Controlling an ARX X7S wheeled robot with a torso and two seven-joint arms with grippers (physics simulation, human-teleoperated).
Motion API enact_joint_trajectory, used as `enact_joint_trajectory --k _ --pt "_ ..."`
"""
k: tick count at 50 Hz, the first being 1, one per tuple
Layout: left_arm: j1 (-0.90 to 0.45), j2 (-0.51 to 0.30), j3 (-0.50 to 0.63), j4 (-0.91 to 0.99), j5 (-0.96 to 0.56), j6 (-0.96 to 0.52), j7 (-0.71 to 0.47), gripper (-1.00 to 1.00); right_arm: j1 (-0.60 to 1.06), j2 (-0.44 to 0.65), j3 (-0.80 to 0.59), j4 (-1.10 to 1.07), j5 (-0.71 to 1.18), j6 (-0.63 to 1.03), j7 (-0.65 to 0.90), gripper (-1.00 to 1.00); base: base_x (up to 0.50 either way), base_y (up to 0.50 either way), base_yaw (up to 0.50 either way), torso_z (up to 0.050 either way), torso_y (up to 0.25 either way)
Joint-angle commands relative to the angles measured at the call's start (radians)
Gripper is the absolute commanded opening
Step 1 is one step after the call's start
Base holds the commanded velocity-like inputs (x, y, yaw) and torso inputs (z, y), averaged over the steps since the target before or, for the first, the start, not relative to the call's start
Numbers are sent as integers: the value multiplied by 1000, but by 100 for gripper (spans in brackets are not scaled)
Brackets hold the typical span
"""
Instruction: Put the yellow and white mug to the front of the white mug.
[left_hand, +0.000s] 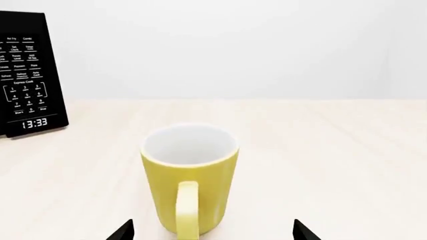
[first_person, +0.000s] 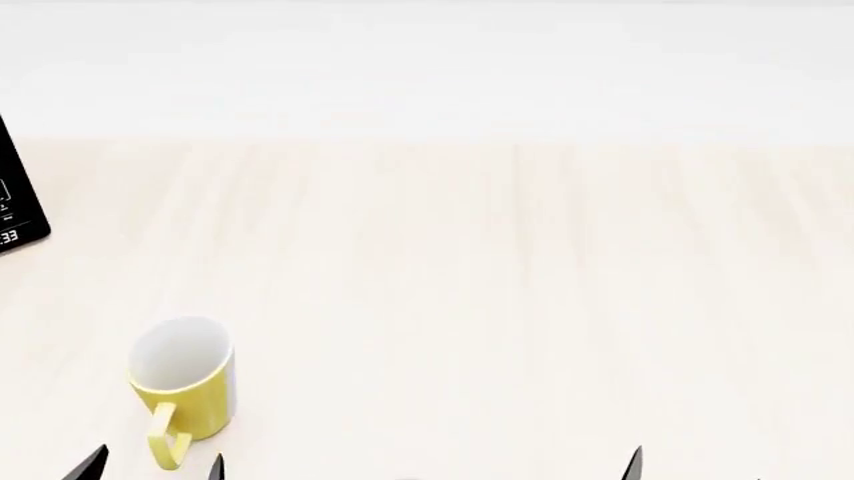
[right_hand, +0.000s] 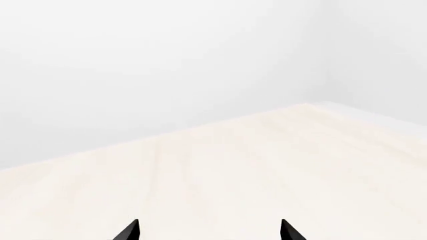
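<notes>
Yellow and white mug (first_person: 183, 385) stands upright on the counter (first_person: 481, 280), long axis vertical, open mouth up, white inside visible. Head view: it sits at the near left of the counter, and its yellow handle (first_person: 164, 447) points toward the robot, slightly to the robot's left. The side toward the robot is yellow; a narrow white strip shows along its right flank. Left wrist view: the mug (left_hand: 190, 175) is seen handle-on, handle (left_hand: 187, 210) facing the camera, body all yellow from this angle.

Left end effector (left_hand: 212, 231): only two dark fingertips (left_hand: 122, 231) show, spread wide, one on either side of the mug's base and apart from it. Nothing between them is gripped. In the head view the same tips (first_person: 88, 464) flank the handle at the frame's lower edge.

Right end effector (right_hand: 209, 231): two dark tips, spread apart, holding nothing, over bare counter (right_hand: 233, 170). In the head view one tip (first_person: 635, 462) shows at the lower right.

White mug: not seen in any view.

Surface: pale, light wood-grain counter, matte, running back to a plain white wall (first_person: 427, 60). Right wrist view shows a room corner where two white walls (right_hand: 167, 65) meet.

Black microwave (left_hand: 30, 75) stands at the far left of the counter, well apart from the mug; control panel with keypad, clock display reads 13:33. Its edge (first_person: 16, 205) clips the left margin of the head view.
</notes>
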Motion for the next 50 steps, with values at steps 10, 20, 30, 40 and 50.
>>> enact_joint_trajectory --k 10,20,30,40,50 --pt "-7 -12 15 -4 -14 -4 -9 100 9 7 -16 14 6 -10 14 100 185 112 0 0 0" --pt "-15 -15 23 -20 -23 -6 -9 100 6 12 -20 12 14 -18 19 100 0 0 0 0 0" --pt "-125 9 28 -245 -17 -26 -22 100 1 18 -25 3 20 -13 29 100 0 0 0 0 0" --pt "-125 5 36 -247 -21 -20 -26 100 1 23 -33 4 23 -13 35 100 0 0 0 0 0" --pt "-126 2 45 -251 -25 -17 -29 100 3 27 -38 9 28 -16 40 100 0 0 0 0 0"
